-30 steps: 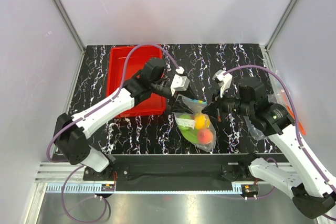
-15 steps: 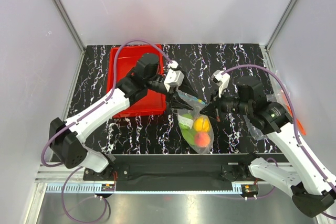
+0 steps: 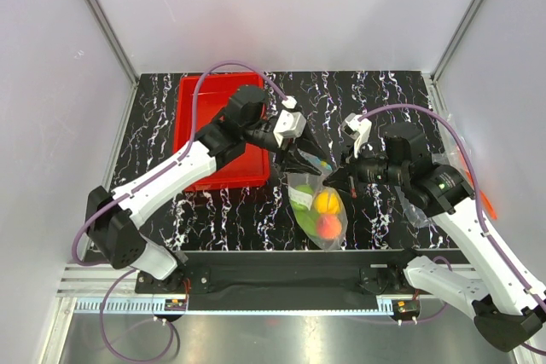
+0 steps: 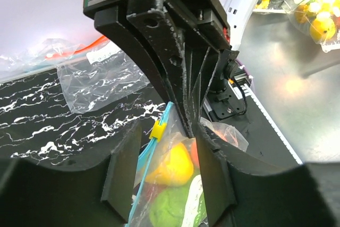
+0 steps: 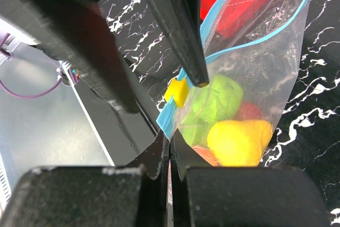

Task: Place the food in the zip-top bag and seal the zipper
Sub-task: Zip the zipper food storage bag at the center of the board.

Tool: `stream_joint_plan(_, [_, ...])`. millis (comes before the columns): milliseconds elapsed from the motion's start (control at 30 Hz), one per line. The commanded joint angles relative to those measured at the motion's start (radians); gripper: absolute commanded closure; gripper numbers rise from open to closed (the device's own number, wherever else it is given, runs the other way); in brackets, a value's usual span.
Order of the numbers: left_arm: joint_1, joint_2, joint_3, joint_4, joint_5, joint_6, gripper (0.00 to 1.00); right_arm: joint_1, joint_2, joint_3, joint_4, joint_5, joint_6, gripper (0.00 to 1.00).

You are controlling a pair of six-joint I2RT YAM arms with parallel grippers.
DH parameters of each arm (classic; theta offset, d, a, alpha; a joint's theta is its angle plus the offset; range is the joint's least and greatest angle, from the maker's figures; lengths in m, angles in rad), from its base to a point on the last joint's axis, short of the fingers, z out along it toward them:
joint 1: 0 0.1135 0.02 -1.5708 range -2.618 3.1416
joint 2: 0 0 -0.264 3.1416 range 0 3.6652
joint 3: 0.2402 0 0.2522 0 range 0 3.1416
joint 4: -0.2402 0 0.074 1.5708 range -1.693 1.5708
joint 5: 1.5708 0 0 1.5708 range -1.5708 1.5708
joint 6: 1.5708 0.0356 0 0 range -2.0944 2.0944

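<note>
Since a sec ago the L arm [image 3: 183, 168] has shifted: its wrist sits a bit further back over the tray & its fingers reach more to the right, over the bag's mouth. Biggest thing is the black table [image 3: 384, 100] w/ white streaks. On its left side lies the red tray [image 3: 194, 104], partly under the L arm. Some crumpled clear plastic [image 3: 420, 209] w/ an orange strip lies on the right. In the middle, btwn the 2 grippers, is the zip-top bag [image 3: 314, 210], w/ the food [image 5: 239, 142] inside: yellow, green & pinkish-orange fruits. The L gripper [image 3: 303, 159] has fingers half wide, one each side of the bag's top, not squeezing. The R gripper [image 3: 339, 178] is pinched tight on the bag's edge. The blue zipper [image 5: 166, 115] gapes apart at the far end. The little yellow slider [image 5: 176, 92] sits near the R fingers.
</note>
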Motion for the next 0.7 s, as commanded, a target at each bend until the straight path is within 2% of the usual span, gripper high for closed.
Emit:
stream_joint_plan(0, [-0.008,0.004,0.051,0.034,-0.005,0.003,0.54,0.004,-0.004,0.048,0.046,-0.033,-0.006,1.00])
stream_joint_plan(67, [-0.016,0.012,0.065,0.025,-0.011,0.009,0.60,0.004,-0.007,0.048,0.046,-0.028,-0.003,1.00])
stream_joint_plan(200, [-0.023,0.030,0.089,-0.030,-0.039,0.042,0.84,0.005,-0.014,0.051,0.049,-0.026,-0.003,1.00])
stream_joint_plan(333, [-0.025,0.038,0.100,-0.046,-0.047,0.043,0.99,0.004,-0.013,0.054,0.040,-0.019,-0.007,1.00])
stream_joint_plan(367, [-0.025,0.038,0.102,-0.050,-0.048,0.046,1.00,0.004,-0.014,0.054,0.037,-0.007,-0.007,0.98])
stream_joint_plan(400, [-0.025,0.038,0.102,-0.062,-0.051,0.051,1.00,0.004,-0.018,0.054,0.040,0.001,-0.004,0.75])
stream_joint_plan(433, [-0.025,0.033,0.105,-0.072,-0.054,0.051,1.00,0.004,-0.021,0.051,0.046,0.007,-0.001,0.69])
stream_joint_plan(533, [-0.025,0.033,0.117,-0.115,-0.056,0.074,1.00,0.004,-0.030,0.051,0.058,0.015,0.002,0.66])
stream_joint_plan(567, [-0.025,0.031,0.119,-0.122,-0.056,0.078,1.00,0.004,-0.028,0.051,0.060,0.015,0.005,0.66])
stream_joint_plan(600, [-0.025,0.028,0.119,-0.127,-0.059,0.084,1.00,0.004,-0.028,0.053,0.063,0.014,0.005,0.75])
stream_joint_plan(667, [-0.025,0.025,0.119,-0.127,-0.054,0.086,1.00,0.004,-0.022,0.056,0.064,0.010,0.005,0.86])
